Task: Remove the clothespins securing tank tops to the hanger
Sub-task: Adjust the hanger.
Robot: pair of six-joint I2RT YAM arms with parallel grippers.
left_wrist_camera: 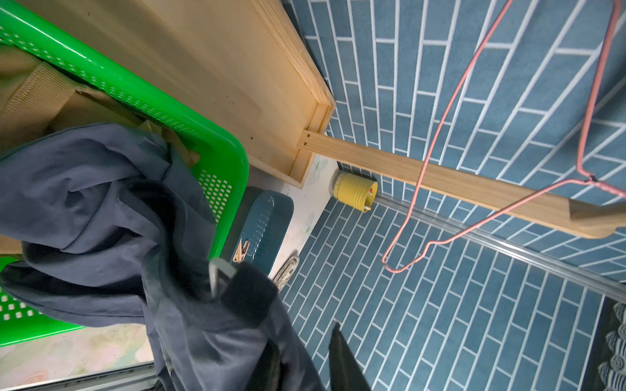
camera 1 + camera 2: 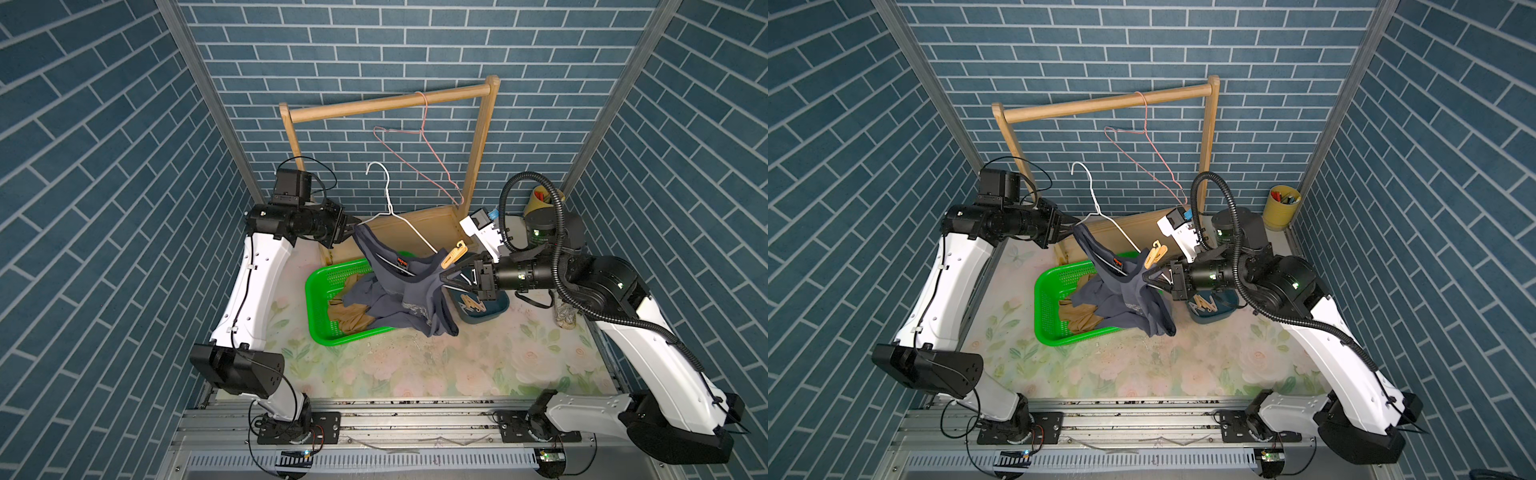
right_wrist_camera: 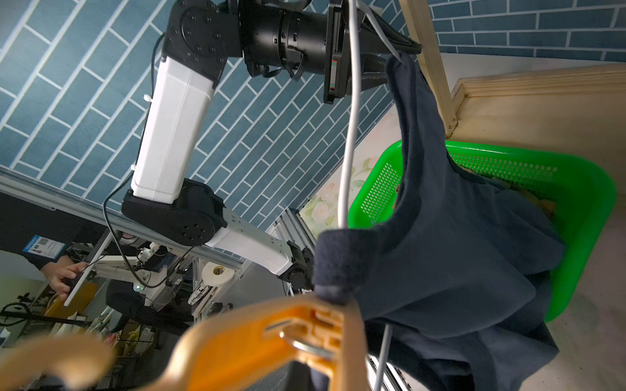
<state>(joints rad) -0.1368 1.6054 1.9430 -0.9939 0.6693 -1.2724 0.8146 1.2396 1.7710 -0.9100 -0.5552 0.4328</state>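
A dark grey-blue tank top (image 2: 399, 291) hangs on a white wire hanger (image 2: 388, 199) held up between both arms over the green basket (image 2: 316, 291). One pale clothespin (image 2: 454, 252) (image 3: 271, 335) pins its right strap. My right gripper (image 2: 444, 276) is shut on the hanger's right end, just below that pin. My left gripper (image 2: 355, 226) (image 3: 401, 50) is closing on the left strap at the hanger's other end, with fabric between its jaws. The tan tank top (image 2: 353, 311) lies in the basket. More clothespins (image 2: 471, 303) lie in a teal bin.
A wooden rack (image 2: 390, 102) stands at the back with a bare pink wire hanger (image 2: 415, 137) on its rail. A yellow cup (image 2: 1281, 208) sits in the back right corner and a glass jar (image 2: 565, 316) stands by the right arm.
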